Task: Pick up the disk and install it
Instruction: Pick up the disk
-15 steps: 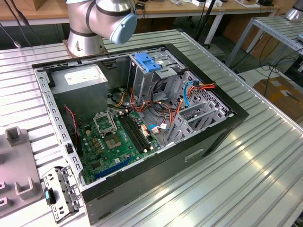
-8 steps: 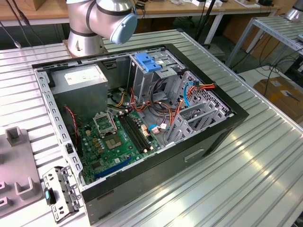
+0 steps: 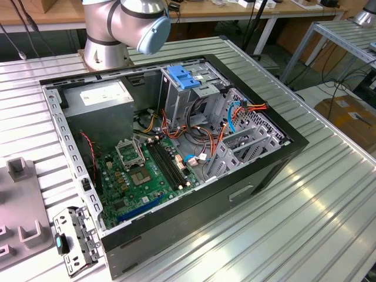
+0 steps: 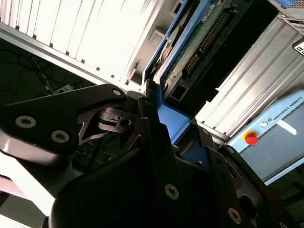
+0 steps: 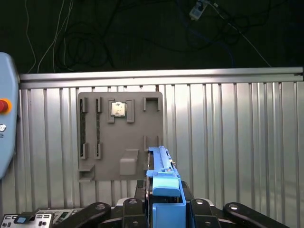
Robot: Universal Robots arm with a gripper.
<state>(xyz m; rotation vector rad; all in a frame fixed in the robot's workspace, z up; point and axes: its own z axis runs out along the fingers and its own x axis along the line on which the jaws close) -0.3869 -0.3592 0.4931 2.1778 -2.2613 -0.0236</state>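
The disk (image 4: 194,45) hangs in my gripper (image 4: 164,118), raised above the ribbed table. Its green circuit-board side and its blue carrier frame (image 4: 159,90) face the second wrist view. In the first wrist view the disk (image 5: 164,183) shows edge-on as a narrow blue strip, with the gripper (image 5: 164,202) shut on it from both sides. The open computer case (image 3: 258,170) lies on the table in the exterior view. Its tall metal drive cage (image 3: 194,94) stands at the back of the case. The arm's base and elbow (image 3: 126,26) are behind the case.
A grey fixture plate (image 5: 118,137) holding a small chip (image 5: 117,109) lies on the table beyond the disk. A teach pendant with a red button (image 4: 250,138) lies beside it. The case holds a motherboard (image 3: 147,170), a power-supply box (image 3: 104,94) and loose cables (image 3: 235,111).
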